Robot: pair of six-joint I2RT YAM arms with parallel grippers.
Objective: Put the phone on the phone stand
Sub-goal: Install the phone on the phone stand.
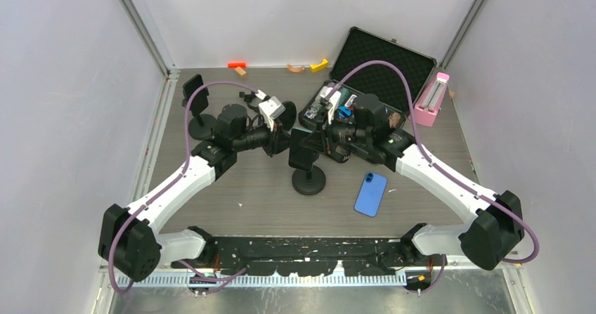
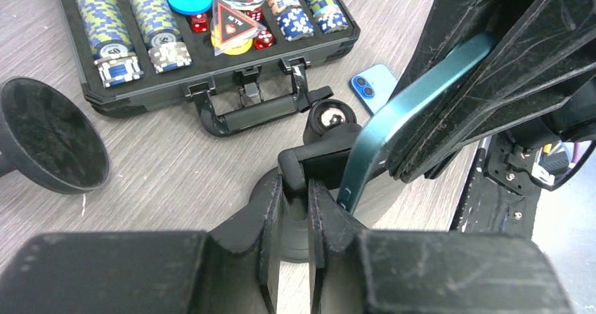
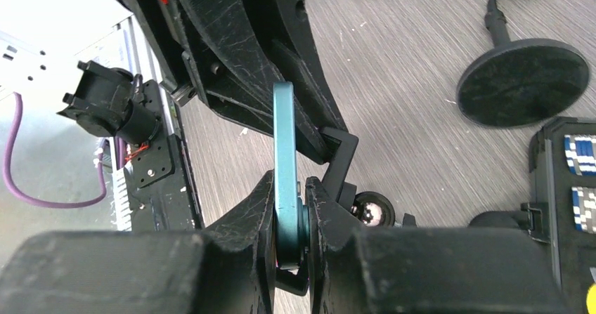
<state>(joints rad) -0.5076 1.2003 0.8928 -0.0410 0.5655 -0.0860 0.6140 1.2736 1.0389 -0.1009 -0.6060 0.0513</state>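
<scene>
The right claw (image 3: pixel 289 219) is closed tight on the teal phone (image 3: pixel 284 138). It pinches the flat faces near one end, so the phone stands on edge right against the phone stand (image 1: pixel 308 180). The left claw (image 2: pixel 295 205) is nearly closed too, nipping the stand's black bracket, probably to steady it.

The phone looks stiff, thin and fairly light. Its slick glass and metal sides could slide between the pads, so a hold across the broad faces, close to the stand, suits it. It may be partly seated in the stand, though the fingers hide that. A blue phone (image 1: pixel 370 194) lies flat just right of the stand's base.
</scene>
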